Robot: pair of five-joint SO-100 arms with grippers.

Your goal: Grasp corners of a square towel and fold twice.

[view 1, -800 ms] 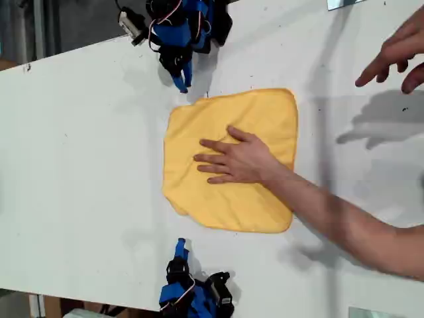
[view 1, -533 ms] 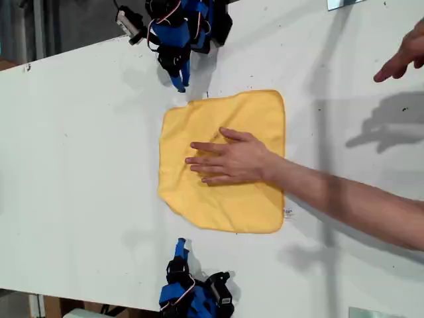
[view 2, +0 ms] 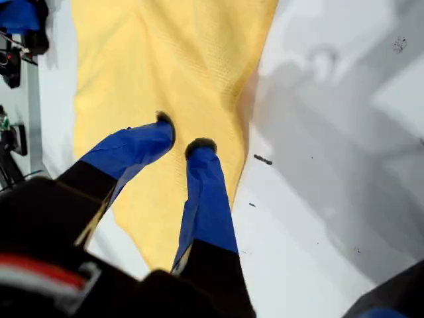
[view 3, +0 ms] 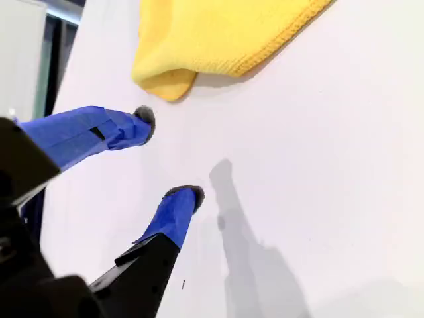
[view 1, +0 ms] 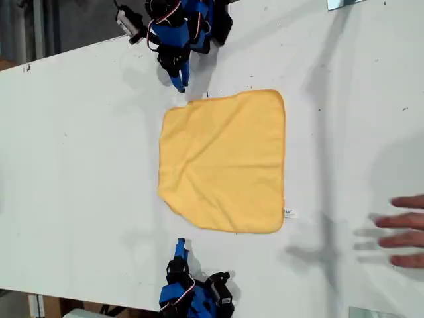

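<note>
In the exterior view the towel (view 1: 222,162) is lying flat and unfolded near the middle of the white table (view 1: 86,152), with its small white tag (view 1: 289,213) sticking out at the corner toward the exterior view's lower right. My first gripper (view 1: 179,83) is hovering just beside the towel's upper edge, and my second gripper (view 1: 179,246) is waiting near the lower edge. A person's hand (view 1: 403,230) is resting at the exterior view's right edge, well apart from the cloth.

In the first wrist view my first gripper's blue jaws are standing a little apart and are holding nothing. The yellow cloth is showing behind them, and its weave is looking fine and fluffy.

In the second wrist view my second gripper's jaws are spread wide over bare table, also empty. The nearest corner (view 3: 162,83) is looking rounded and slightly bunched, with a ribbed stitched hem.

I think the risk is in the pinch. The microfibre is thin and lying flat on a smooth surface, so the jaws may slide over it or only push it into a wrinkle. If one gripper is catching its corner and the other is missing, the fold will probably come out crooked. The hand could also be in the way if it comes nearer.
</note>
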